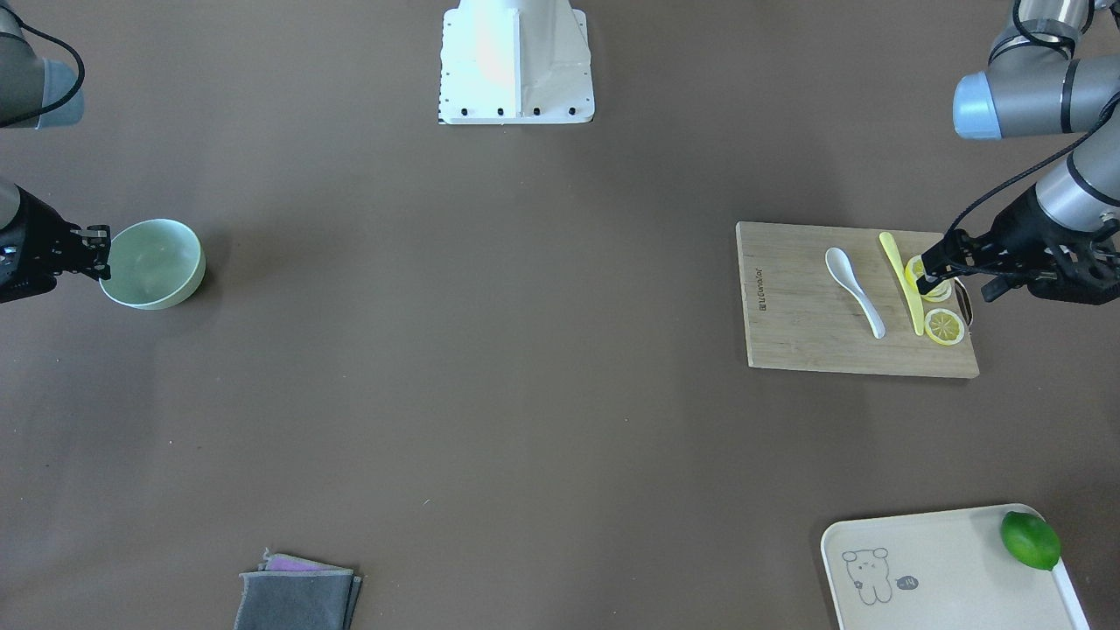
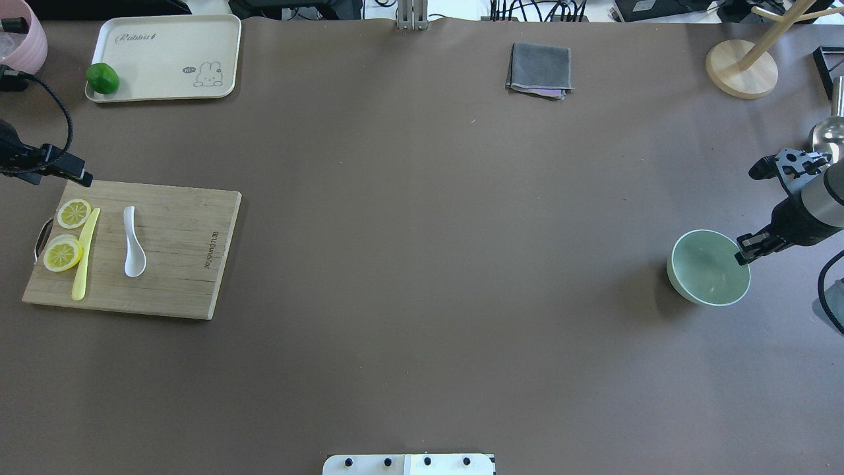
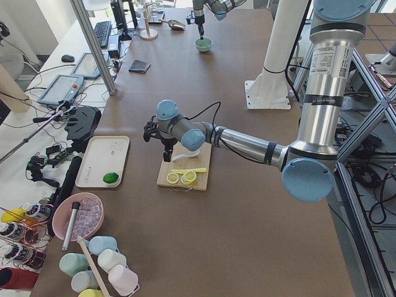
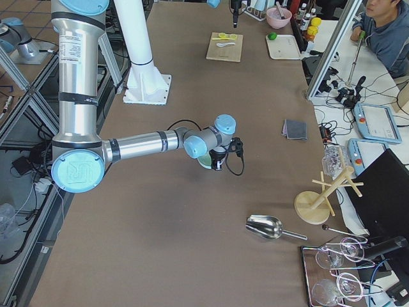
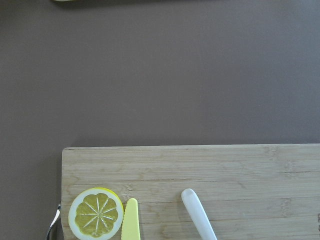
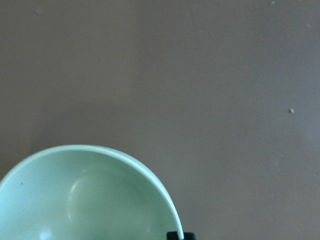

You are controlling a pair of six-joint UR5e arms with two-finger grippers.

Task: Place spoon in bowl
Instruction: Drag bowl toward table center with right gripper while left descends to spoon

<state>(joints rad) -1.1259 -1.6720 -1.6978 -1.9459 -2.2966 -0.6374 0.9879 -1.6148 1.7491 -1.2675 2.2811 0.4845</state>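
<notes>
The white spoon (image 1: 856, 280) lies on a wooden cutting board (image 1: 805, 337), scoop towards the robot; its handle shows in the left wrist view (image 5: 199, 216). My left gripper (image 1: 927, 271) hovers over the board's outer end above a lemon slice, apart from the spoon, and looks open and empty. The mint-green bowl (image 1: 153, 262) stands on the table at the far other side and is empty. My right gripper (image 1: 98, 254) is at the bowl's outer rim, its fingertips (image 6: 174, 235) straddling the rim closely, shut on it.
A pale-yellow knife (image 1: 901, 280) and three lemon slices (image 1: 945, 326) lie on the board beside the spoon. A cream tray (image 1: 945, 569) with a lime (image 1: 1030, 540), a folded grey cloth (image 1: 297, 595) and the robot's white base (image 1: 516, 61) are around.
</notes>
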